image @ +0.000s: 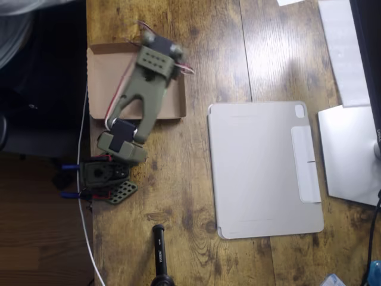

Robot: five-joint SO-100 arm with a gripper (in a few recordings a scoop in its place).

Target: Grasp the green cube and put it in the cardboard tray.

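Olive-green plastic robot arm point(143, 89) folded over shallow brown cardboard tray point(101, 65) at wooden table's point(196, 179) top-left corner, tray's long axis along top edge; gripper hidden under arm, jaw state impossible to tell; small mint-green cube unsighted, place unknown; risk, judged: blind release could drop cube outside low rim.

Brown cardboard tray point(102, 65) flat at table's upper-left edge (arm partly covers it)

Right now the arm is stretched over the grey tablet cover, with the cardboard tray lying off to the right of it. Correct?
Not quite. In the overhead view the arm stretches over the cardboard tray, and the grey tablet cover lies off to the right, untouched.
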